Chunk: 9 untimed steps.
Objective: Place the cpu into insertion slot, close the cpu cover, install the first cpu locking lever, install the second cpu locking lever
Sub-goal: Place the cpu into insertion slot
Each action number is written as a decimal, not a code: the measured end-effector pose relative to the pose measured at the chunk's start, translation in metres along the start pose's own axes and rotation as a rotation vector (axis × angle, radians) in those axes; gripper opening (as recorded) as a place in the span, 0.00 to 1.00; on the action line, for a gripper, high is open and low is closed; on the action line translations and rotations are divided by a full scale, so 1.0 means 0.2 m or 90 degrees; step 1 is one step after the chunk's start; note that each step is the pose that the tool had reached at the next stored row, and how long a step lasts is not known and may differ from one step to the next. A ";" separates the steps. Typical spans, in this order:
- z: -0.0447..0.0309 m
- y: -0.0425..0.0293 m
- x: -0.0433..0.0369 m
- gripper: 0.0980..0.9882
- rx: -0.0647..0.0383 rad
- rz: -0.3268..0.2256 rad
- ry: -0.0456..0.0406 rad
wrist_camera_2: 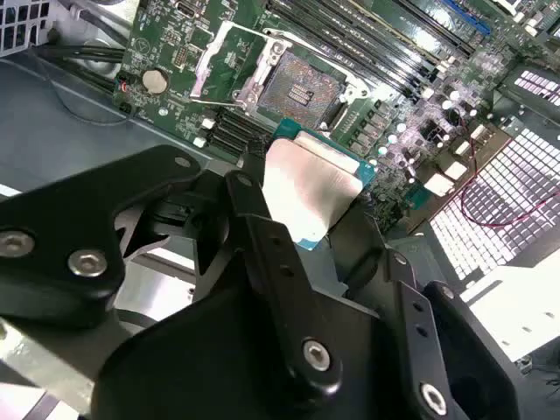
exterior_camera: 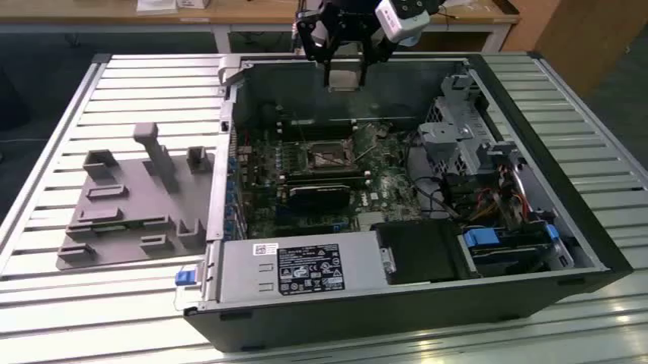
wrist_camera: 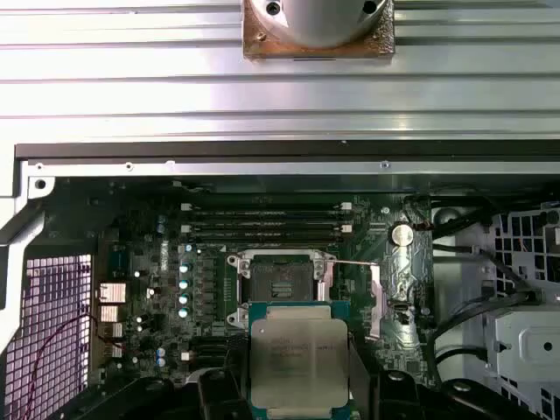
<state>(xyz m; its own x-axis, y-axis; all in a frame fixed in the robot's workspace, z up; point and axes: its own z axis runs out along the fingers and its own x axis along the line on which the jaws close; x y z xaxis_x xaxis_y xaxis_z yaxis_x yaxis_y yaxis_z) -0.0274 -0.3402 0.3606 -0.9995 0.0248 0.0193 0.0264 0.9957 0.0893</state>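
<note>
One cpu (wrist_camera: 297, 350) in gripper (wrist_camera: 297, 389) w/ silver face showing, off insertion slot (wrist_camera: 282, 282).

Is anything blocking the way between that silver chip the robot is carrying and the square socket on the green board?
Nothing visible does. The silver-grey square chip, held in the pincer, hangs over the open case; the dark square socket lies uncovered, its silvery metal frame cover apparently swung aside.

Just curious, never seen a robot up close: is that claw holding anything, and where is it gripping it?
The cpu, pinched by opposite edges in the gripper.
</note>
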 end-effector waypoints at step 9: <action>0.000 0.000 0.000 0.49 0.000 0.000 0.0000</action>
<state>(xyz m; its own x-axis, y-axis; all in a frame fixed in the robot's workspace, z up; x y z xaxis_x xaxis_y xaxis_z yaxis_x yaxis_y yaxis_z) -0.0274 -0.3402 0.3606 -0.9995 0.0248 0.0193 0.0264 0.9957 0.0893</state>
